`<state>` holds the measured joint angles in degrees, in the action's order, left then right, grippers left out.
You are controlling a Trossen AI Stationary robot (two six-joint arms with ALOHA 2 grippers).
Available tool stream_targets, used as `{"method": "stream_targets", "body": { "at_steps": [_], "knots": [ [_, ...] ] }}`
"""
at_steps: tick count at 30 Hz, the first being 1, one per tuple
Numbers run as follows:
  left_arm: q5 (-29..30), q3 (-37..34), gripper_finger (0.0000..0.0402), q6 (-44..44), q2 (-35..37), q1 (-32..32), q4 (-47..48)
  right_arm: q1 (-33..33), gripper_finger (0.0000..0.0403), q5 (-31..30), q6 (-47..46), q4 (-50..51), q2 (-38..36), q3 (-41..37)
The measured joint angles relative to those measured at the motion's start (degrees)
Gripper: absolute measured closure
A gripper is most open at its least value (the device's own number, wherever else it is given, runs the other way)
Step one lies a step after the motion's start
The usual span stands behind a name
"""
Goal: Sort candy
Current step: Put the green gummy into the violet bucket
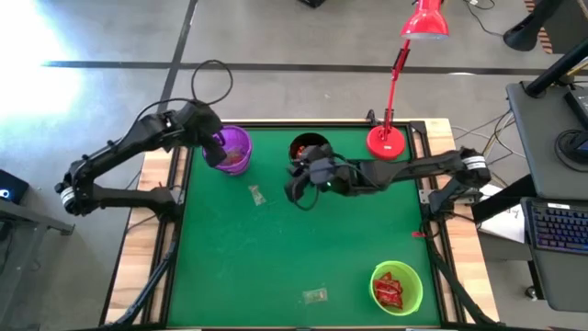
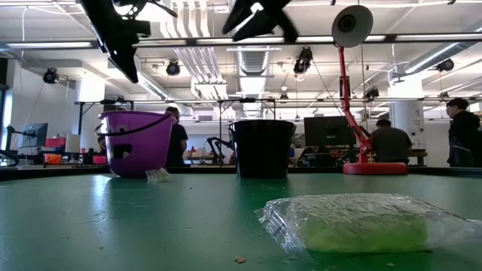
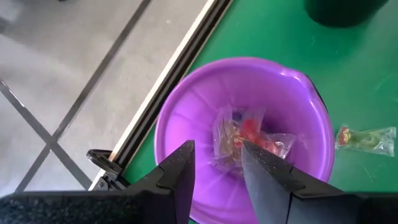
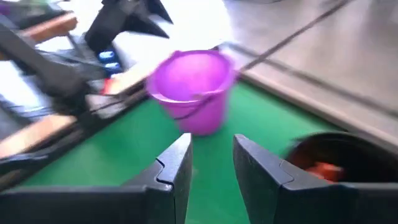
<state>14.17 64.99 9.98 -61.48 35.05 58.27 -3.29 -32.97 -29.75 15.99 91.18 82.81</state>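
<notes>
Over the purple cup point(image 3: 245, 134) at the table's point(image 1: 276, 257) far left corner, the left gripper point(image 3: 216, 171) hangs with its fingers spread and empty, wrapped candy point(image 3: 249, 140) lying in the cup's bottom directly below them. Near the black cup point(image 1: 310, 147) at the far edge, the right gripper point(image 4: 211, 168) hovers, fingers apart, holding nothing. Loose sweets point(image 1: 257, 194) remain on the felt; a descent too close to a cup could catch a rim and tip it.

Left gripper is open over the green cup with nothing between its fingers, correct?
Not quite: the left gripper is open and empty, but over the purple cup, as the left wrist view shows. The green cup sits at the opposite corner.
</notes>
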Motion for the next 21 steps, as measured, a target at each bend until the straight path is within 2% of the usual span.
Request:
{"method": "stream_targets", "body": {
  "at_steps": [3, 5, 13, 16, 21],
  "knots": [
    [0.01, 0.0, 0.0287, 0.0, 1.27, 0.02, 0.01, 2.98, 0.0285, 10.86, -0.16, -4.23, 2.49, 0.21],
    [-0.14, -0.02, 0.0287, 0.02, 1.76, 0.02, 0.03, 4.45, 0.0272, 15.42, -0.2, -7.14, 4.66, 0.51],
    [-0.17, -0.02, 0.0287, 0.04, 2.31, 0.02, 0.17, 6.31, 0.0221, 19.45, 0.43, -7.72, 13.66, 6.1],
    [-0.17, -0.02, 0.0287, 0.1, 2.24, 0.02, 0.15, 6.8, 0.0214, 23.09, 1.33, -7.91, 16.91, 9.37],
    [-0.17, -0.02, 0.0287, 0.2, 2.15, 0.02, 0.12, 6.97, 0.0216, 23.48, 1.21, -6.9, 22.73, 15.37]
  ]
}}
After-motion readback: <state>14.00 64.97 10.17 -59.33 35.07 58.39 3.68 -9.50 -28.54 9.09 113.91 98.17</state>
